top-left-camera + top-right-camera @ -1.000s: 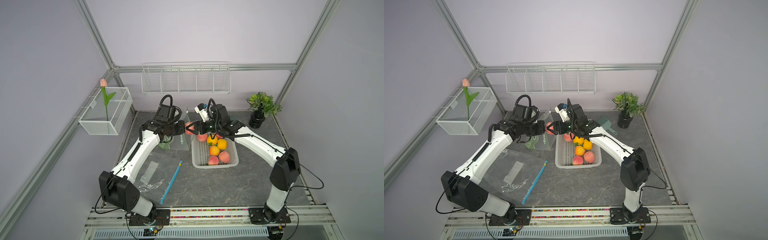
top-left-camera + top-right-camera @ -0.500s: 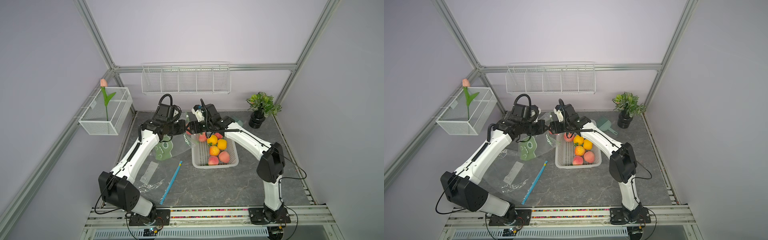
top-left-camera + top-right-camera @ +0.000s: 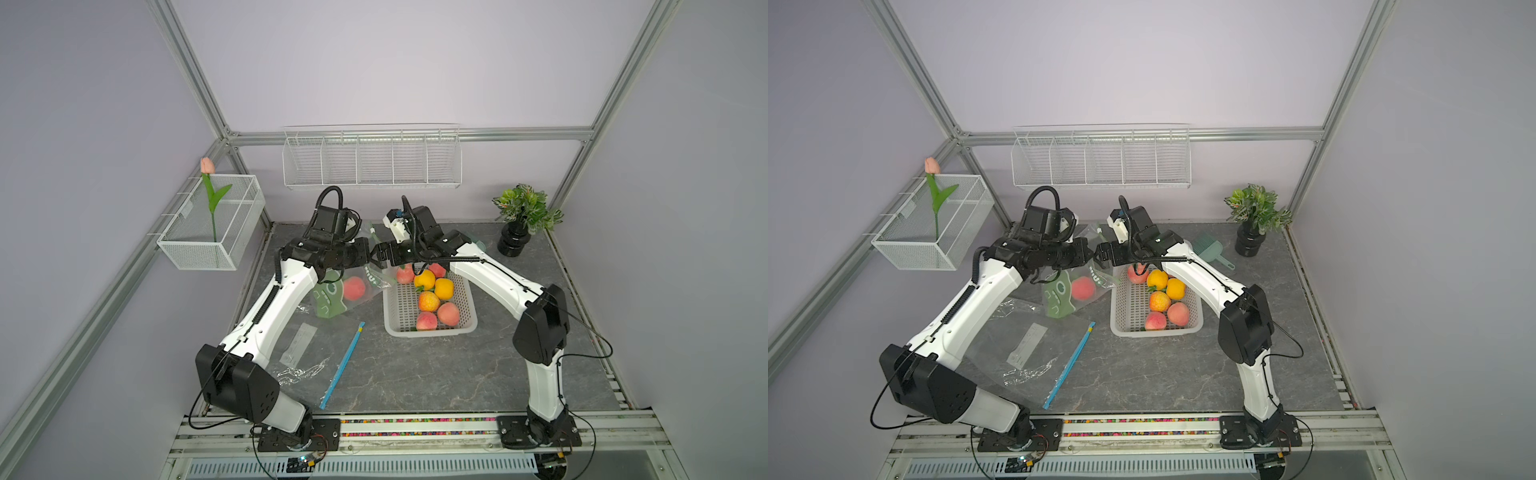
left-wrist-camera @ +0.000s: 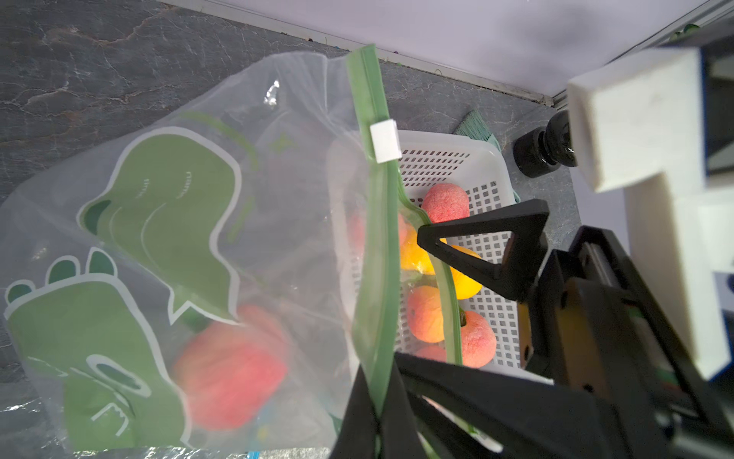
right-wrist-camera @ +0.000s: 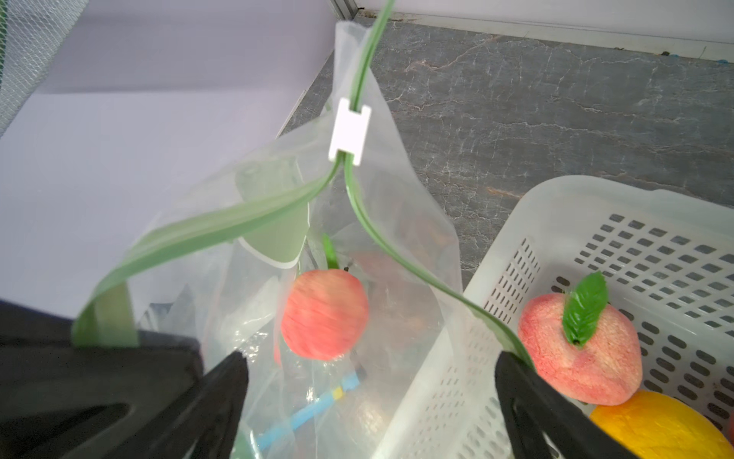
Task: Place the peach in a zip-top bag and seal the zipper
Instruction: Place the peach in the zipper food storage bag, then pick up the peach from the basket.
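Peach [image 5: 323, 314] inside bag [image 4: 278, 119]; left pincer [image 4: 377, 393] pinches rim [image 4: 373, 238]; right pincer [image 5: 371, 357] spread, perhaps touching

Two arms [image 3: 282, 303] of white shells and black joints, looped black cables [image 3: 332, 188], black skeletal triangular tool fingers [image 4: 488, 216].

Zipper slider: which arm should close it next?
Probably right. The right hand is open and empty at the mouth of the bag, facing the white slider. The left hand is shut on the green zipper strip, holding the bag with the peach inside.
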Available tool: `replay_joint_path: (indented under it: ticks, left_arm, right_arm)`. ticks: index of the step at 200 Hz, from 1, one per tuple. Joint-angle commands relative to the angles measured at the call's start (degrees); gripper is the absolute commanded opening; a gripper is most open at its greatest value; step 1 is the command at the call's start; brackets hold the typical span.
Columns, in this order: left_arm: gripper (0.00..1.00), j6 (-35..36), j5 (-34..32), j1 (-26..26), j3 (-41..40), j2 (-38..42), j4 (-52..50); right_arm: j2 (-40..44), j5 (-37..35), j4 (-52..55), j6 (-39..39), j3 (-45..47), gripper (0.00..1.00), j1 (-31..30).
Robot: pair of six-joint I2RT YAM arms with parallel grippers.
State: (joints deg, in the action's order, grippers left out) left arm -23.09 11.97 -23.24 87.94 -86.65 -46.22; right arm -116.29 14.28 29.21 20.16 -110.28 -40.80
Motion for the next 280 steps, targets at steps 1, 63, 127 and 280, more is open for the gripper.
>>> replay_joint_path:
  ticks: [1, 63, 127, 280]
  left_arm:
    - [0.00, 1.2, -0.5, -0.1, 2.1, 0.1, -0.1]
    - [0.00, 2.5, -3.4, 0.3, 3.0, 0.3, -1.3]
    - [0.00, 3.3, -3.4, 0.6, 3.0, 0.9, -0.5]
    - [0.00, 2.6, -0.3, 0.6, 1.2, 1.7, 1.1]
  right_arm:
    - [1.4, 4.6, -3.4, 1.0, -0.1, 0.99, -0.5]
    - [14.2, -4.9, -9.6, -2.3, 11.3, 0.98, 1.0]
    - [22.2, -20.2, 0.1, -4.0, 22.6, 0.98, 6.1]
    - [5.2, -15.9, 16.1, -3.9, 20.0, 0.88, 3.9]
